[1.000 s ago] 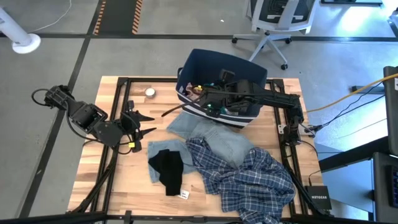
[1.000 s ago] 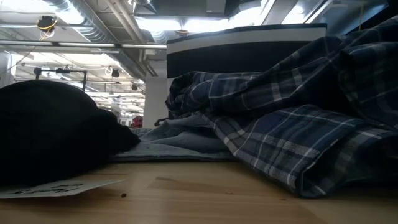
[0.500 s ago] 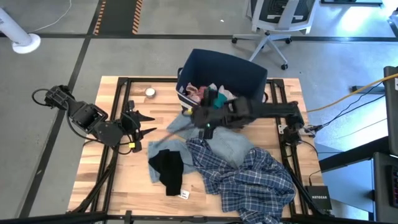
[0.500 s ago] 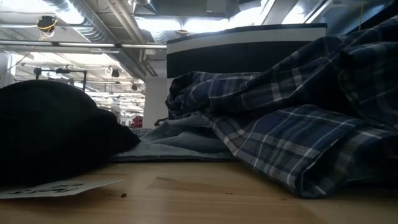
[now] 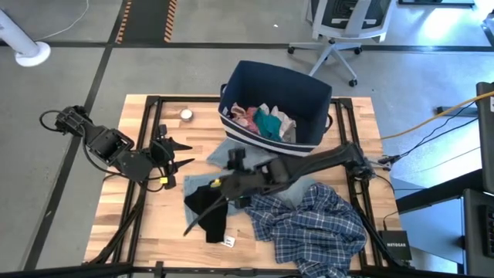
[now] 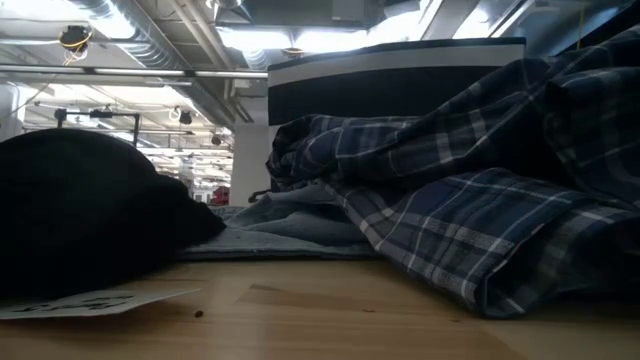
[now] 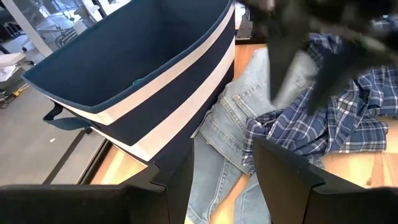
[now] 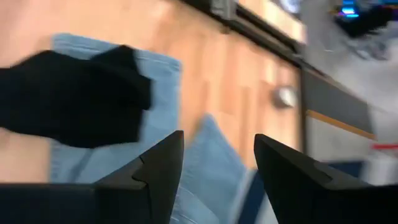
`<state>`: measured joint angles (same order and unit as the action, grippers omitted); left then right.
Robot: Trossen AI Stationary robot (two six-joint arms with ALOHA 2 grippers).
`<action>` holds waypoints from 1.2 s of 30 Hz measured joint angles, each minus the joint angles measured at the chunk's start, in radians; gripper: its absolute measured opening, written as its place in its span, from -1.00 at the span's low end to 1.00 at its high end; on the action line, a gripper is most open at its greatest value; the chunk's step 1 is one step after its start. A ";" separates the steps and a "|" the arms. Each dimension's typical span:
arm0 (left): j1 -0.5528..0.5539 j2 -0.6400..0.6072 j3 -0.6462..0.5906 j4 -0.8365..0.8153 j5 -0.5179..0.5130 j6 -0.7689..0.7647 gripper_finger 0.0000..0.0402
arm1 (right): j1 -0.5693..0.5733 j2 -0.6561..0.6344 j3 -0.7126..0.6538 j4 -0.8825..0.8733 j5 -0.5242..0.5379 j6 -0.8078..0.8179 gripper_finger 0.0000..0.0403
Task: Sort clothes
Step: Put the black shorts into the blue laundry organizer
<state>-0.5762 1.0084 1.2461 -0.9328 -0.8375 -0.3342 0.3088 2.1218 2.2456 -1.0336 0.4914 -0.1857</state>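
Sorting under way, the right hand [image 5: 207, 202] hangs unclenched and empty over the black piece [image 5: 208, 208] beside denim [image 5: 270, 174] and plaid shirt [image 5: 309, 220] on the worktop [image 5: 147, 220], likely poised for its next pickup toward the bin [image 5: 274, 85], left hand [image 5: 176, 154] idle, parted.

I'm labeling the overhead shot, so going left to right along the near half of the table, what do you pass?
Left gripper, open and empty → black garment → right gripper, open over the denim → plaid shirt.
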 joint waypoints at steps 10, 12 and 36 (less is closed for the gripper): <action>0.000 -0.001 0.000 0.000 0.000 0.001 -0.21 | 0.002 0.190 0.000 0.173 -0.246 -0.032 0.40; 0.000 -0.001 0.000 0.000 0.000 0.001 -0.21 | 0.008 0.217 0.000 0.239 -0.310 -0.043 0.46; 0.000 -0.001 0.000 -0.003 0.000 -0.003 -0.21 | 0.073 0.398 0.000 0.324 -0.281 -0.190 0.53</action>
<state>-0.5762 1.0077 1.2461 -0.9363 -0.8375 -0.3374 0.3820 2.5198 2.2456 -0.7096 0.2101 -0.3759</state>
